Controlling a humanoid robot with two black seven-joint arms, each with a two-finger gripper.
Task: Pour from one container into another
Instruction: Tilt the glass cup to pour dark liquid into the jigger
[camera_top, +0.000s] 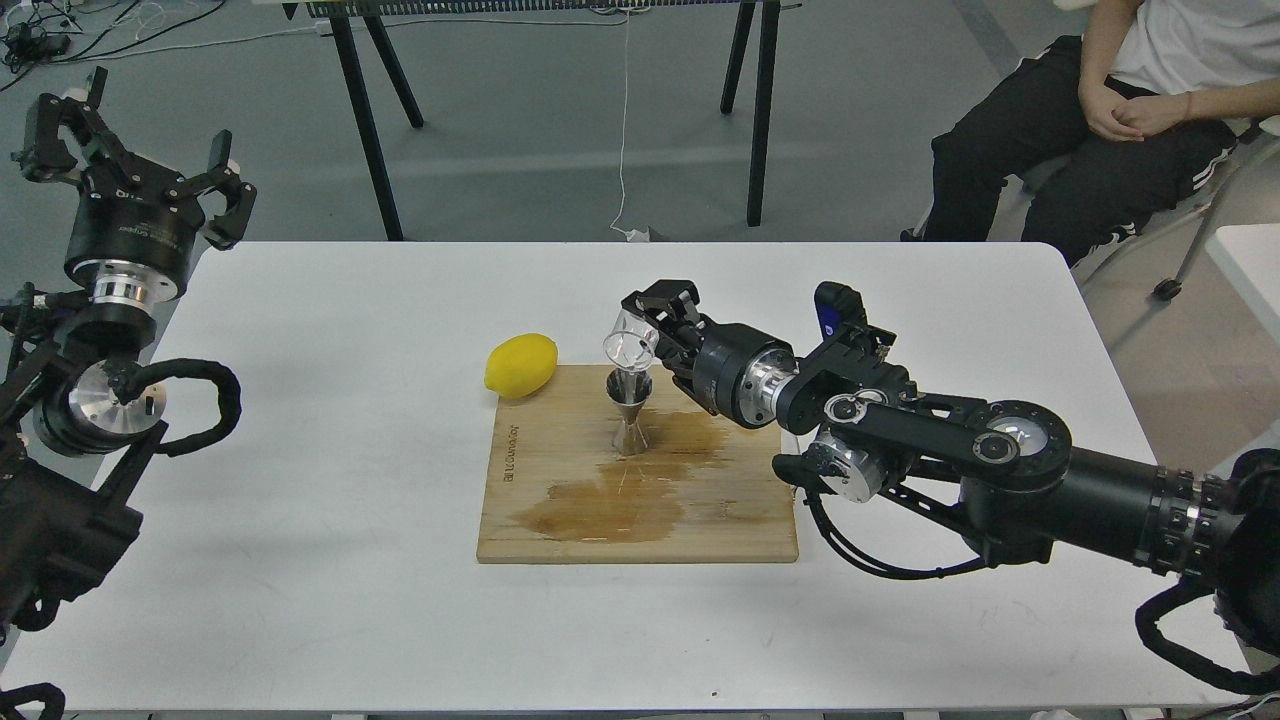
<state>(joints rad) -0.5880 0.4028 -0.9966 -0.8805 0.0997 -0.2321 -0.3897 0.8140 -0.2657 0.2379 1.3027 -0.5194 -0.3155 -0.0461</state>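
Tipping over the steel jigger (630, 412), the small clear glass cup (630, 338) is clamped between the fingers of the right pincer (650, 325), which is closed on its sides. The cup leans mouth-down to the left, its lip just above the jigger's upper cone; whether the two touch cannot be told. The jigger stands upright on a wooden cutting board (740, 520) that lies at the middle of the white tabletop (330, 520), in the board's far half, near its far edge. Dark wet patches spread over the board from the jigger's foot toward the near edge. A yellow lemon (521, 365) rests at the board's far left corner, partly on the wood and partly on the tabletop, near the jigger but apart from it. The left pincer (140, 170) hangs past the tabletop's far left corner, its fingers spread wide and holding nothing. A seated person (1100, 130) is beyond the far right corner.
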